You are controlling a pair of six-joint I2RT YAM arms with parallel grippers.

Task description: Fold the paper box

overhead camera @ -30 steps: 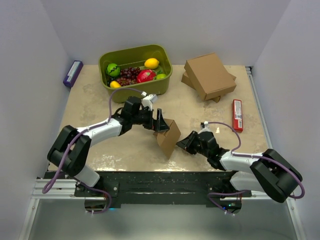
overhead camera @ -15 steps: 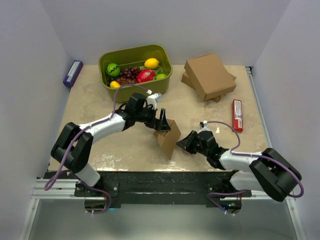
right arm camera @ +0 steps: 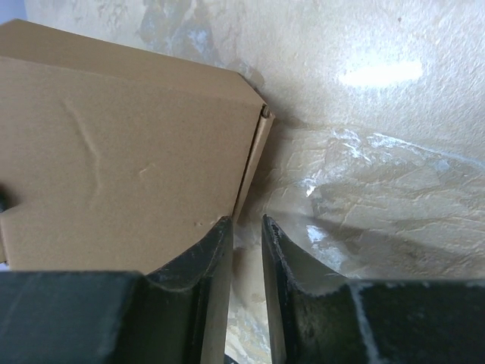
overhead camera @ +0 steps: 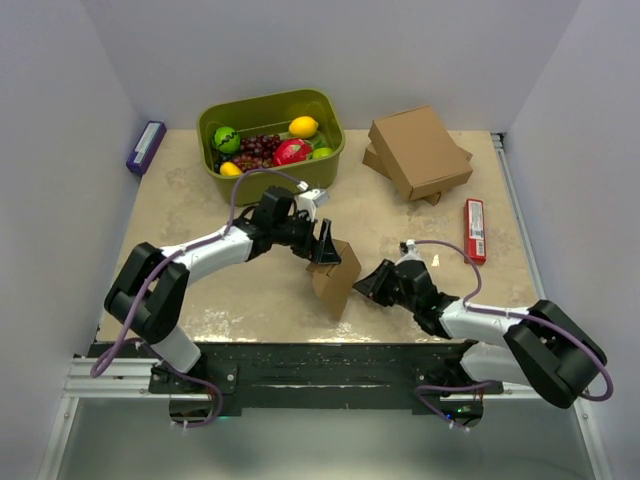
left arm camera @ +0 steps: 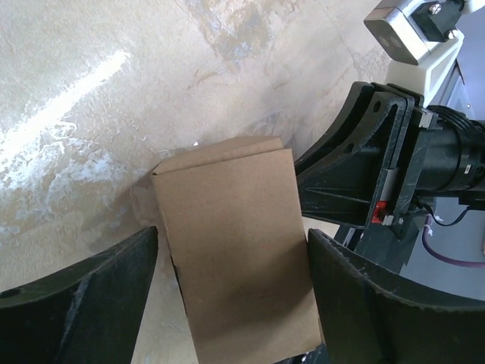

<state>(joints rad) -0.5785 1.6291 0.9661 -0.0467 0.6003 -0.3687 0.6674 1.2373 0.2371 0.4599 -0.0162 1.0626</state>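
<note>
A small brown paper box (overhead camera: 335,275) stands tilted on the table centre. My left gripper (overhead camera: 322,247) is open over its far top edge. In the left wrist view the box (left arm camera: 235,250) lies between the two black fingers (left arm camera: 83,303), with a gap on the left side. My right gripper (overhead camera: 364,286) is at the box's right side, jaws nearly closed with only table showing between them. In the right wrist view its left finger (right arm camera: 201,280) touches the box's face (right arm camera: 121,152) near a folded edge. The right gripper also shows in the left wrist view (left arm camera: 371,167).
A green bin (overhead camera: 335,150) with fruit stands at the back left. Stacked closed cardboard boxes (overhead camera: 418,152) sit at the back right. A red packet (overhead camera: 475,230) lies right of centre. A purple box (overhead camera: 146,146) lies at the far left edge.
My left wrist has moved a little to the right over the box. The right gripper has edged slightly up against the box. The box has barely shifted.
</note>
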